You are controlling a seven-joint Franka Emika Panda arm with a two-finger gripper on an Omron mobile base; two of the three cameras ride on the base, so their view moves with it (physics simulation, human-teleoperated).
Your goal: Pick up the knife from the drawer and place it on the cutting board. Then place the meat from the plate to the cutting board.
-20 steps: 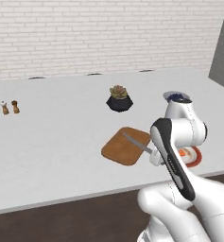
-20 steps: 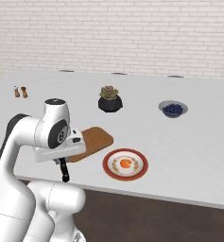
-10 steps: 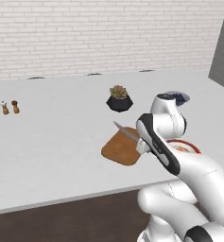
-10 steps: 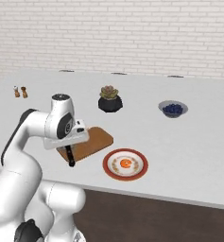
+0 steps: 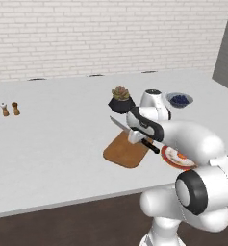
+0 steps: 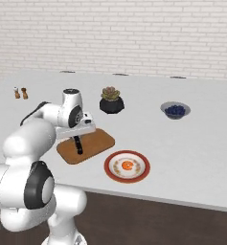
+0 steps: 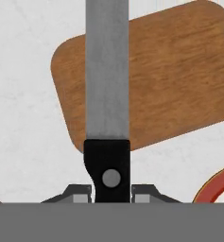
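No writing or brand was legible on any object. Nearest the counter's front edge lay the plate [image 6: 127, 166], with the meat [image 6: 127, 166] at its centre; its red rim also appeared at the lower right of the hand view. Just beside it, toward the robot's left, lay the cutting board [image 6: 96, 141], set at an angle with a bare strip of counter [image 5: 53, 144] in front of it. The arm reached forward over the board, hand pointing down. The gripper [image 7: 111, 193] pinched the knife [image 7: 107, 71] by its black handle, one finger on either side; the grey blade extended across the board, above its surface. Beyond the board stood a potted plant [image 6: 111, 100] and, to the right, a bowl of blueberries. Two small shakers [image 5: 10, 109] stood close together at far left. A brick wall [image 6: 134, 33] closed the counter's rear.
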